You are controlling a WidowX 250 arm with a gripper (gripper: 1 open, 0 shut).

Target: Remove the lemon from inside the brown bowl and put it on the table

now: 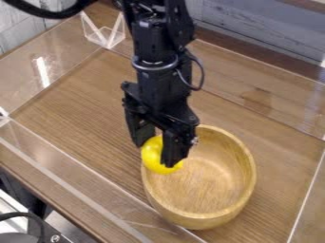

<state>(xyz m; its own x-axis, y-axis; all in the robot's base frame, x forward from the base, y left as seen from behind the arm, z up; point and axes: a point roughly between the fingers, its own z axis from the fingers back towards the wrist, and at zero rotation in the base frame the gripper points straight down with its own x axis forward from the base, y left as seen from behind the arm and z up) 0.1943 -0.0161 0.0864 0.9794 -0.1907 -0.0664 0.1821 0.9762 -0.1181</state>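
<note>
The lemon [158, 158], the only one, is grasped in the black claw [160, 152] above the left rim of the single brown bowl [216, 195]. The table [89, 104] lies bare to the left, fenced by low clear walls [51, 57].

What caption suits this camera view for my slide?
Robot tool gripping a lemon at the brown bowl's rim.

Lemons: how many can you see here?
1. The lemon sits between the end effector fingers, at the brown bowl's left rim. The arm may hide others.
</note>
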